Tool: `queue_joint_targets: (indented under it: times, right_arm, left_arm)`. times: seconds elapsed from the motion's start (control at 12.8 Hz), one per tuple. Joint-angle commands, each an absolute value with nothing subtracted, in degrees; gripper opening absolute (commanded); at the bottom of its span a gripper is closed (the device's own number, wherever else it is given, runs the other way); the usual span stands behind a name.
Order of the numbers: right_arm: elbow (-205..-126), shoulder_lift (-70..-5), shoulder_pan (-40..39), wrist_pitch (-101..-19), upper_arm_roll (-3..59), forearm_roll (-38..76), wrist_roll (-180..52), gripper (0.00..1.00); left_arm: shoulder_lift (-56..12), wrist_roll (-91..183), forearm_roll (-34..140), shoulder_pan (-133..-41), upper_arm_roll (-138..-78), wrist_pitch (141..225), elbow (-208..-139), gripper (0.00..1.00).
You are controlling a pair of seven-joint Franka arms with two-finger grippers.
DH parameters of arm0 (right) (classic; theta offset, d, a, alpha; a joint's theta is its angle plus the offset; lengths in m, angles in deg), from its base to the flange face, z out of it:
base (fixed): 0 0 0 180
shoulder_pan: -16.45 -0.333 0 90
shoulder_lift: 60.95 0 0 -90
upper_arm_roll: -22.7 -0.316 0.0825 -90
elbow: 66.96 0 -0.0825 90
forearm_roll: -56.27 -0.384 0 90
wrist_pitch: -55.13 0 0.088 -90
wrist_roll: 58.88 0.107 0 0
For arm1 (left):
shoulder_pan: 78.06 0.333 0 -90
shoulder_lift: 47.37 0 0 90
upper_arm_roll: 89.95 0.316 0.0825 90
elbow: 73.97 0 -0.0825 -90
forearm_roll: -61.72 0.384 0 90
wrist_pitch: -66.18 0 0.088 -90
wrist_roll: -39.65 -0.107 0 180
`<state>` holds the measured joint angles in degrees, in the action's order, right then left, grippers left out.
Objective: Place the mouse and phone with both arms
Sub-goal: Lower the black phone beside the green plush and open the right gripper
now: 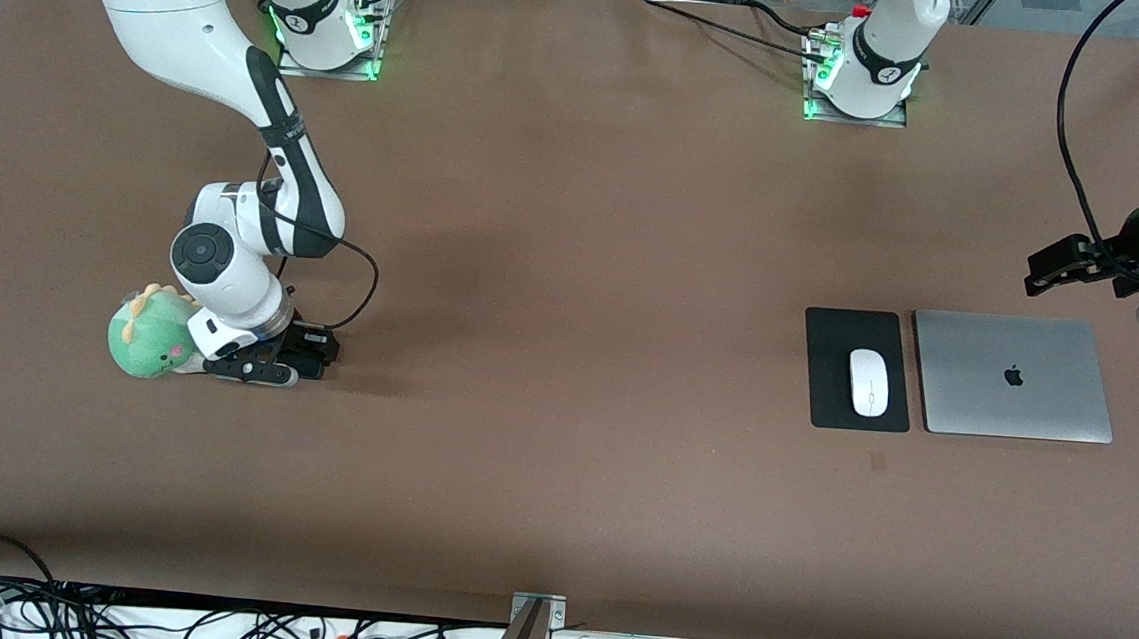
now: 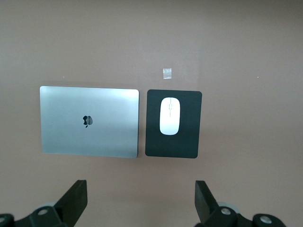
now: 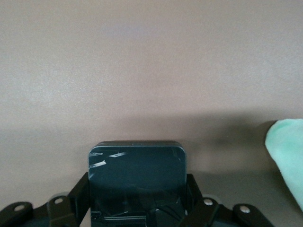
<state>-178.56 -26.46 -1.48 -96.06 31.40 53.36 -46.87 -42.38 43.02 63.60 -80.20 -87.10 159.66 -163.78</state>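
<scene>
The right gripper [image 1: 271, 364] is low at the bench [image 1: 567, 359] toward the right arm's end, just beside a green plush toy [image 1: 149, 335]. In the right wrist view its fingers [image 3: 78, 196] sit on either side of the phone [image 3: 137, 182], closed against its edges and holding it. The phone is a dark slab with rounded corners and a glossy face showing reflections. Whether the phone rests on the bench or is lifted slightly cannot be determined. A pale green edge of the plush toy [image 3: 286, 156] appears close to the phone in that view.

The left gripper [image 1: 1064, 269] hangs in the air over the left arm's end of the bench, above bare surface farther from the front camera than the laptop [image 1: 1012, 376]. Its fingers [image 2: 75, 198] are spread wide and hold nothing.

The mouse [image 1: 868, 382] lies flat on a black pad [image 1: 831, 378], roughly at the pad's middle, with its long axis along the pad's long side. The closed silver laptop lies just beside the pad, on the side toward the left arm's end. A small piece of tape [image 2: 166, 73] lies on the bench near the pad, nearer the front camera.
</scene>
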Motion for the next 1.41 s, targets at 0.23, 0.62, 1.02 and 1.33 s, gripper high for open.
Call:
queue_joint_targets:
  times: [0.23,0.62,1.02,1.33]
  right_arm:
    - [-179.38,-29.74,-0.87,-95.61,30.26,52.32,-47.89,1.00]
    - [-173.32,-33.43,-0.34,-85.25,30.26,49.97,-48.07,1.00]
    - [-168.30,-37.65,0.01,-73.65,32.54,40.89,-57.21,1.00]
    - [-167.69,-45.64,0.45,-63.11,34.74,41.85,-57.92,1.00]
  left_arm:
    - [-41.75,42.37,64.01,-80.43,-87.67,158.56,-161.08,1.00]
    - [-40.87,42.55,63.92,-80.96,-88.28,158.64,-160.02,1.00]
    - [-40.78,39.58,59.37,-78.07,-87.76,158.64,-158.69,1.00]
    - [-40.52,36.40,56.53,-75.42,-87.76,159.61,-158.88,1.00]
